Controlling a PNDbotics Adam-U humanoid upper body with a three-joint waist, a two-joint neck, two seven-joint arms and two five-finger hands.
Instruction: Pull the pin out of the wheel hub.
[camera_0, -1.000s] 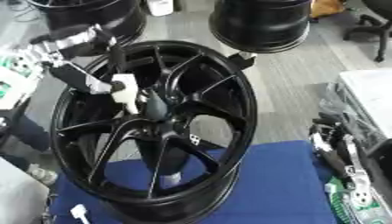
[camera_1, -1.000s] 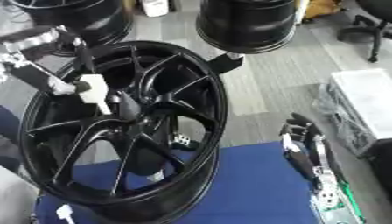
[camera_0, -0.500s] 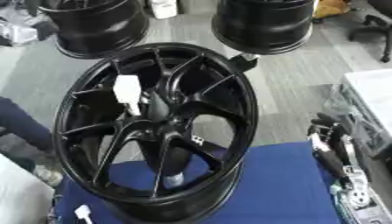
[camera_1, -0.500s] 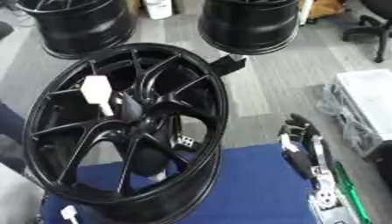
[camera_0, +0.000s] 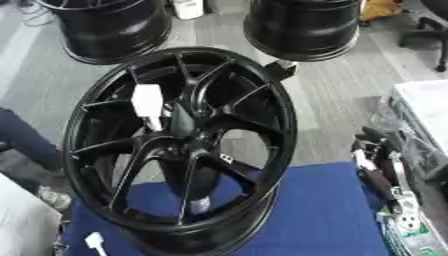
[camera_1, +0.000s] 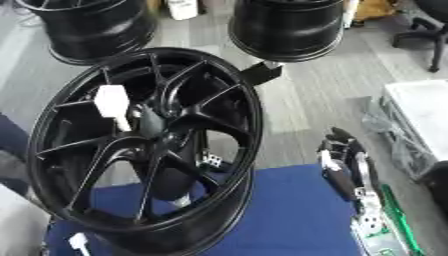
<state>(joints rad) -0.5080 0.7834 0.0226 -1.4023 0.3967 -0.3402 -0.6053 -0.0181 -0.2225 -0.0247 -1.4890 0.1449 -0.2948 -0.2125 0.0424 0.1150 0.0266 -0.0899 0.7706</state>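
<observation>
A large black wheel hub (camera_0: 179, 145) lies flat on a tabletop covered with a blue cloth (camera_0: 315, 210). The open face of the hub looks mostly upward, and its thin spokes run from the centre to the rim.

The pin (camera_0: 147, 103) is a white piece with a wider block on top and a thinner stem below. It sits in the upper left part of the hub, just beside the centre, between the spokes. Its long axis is close to vertical in the view: the block points up and the stem goes down and slightly to the right, toward the centre of the hub. I cannot tell how deep the stem goes into the hub.

The right robot hand (camera_1: 343, 165) shows at the right side, over the right edge of the blue cloth. Its dark fingers are relaxed and extended, pointing up, and it holds nothing. The pin is well apart from it, to its left and higher in the view, with the right part of the rim between them. The left robot hand is not in any view.

A small white object (camera_0: 94, 242) lies on the cloth near the lower left of the rim. Two other black wheels (camera_0: 302, 25) stand on the grey floor behind.
</observation>
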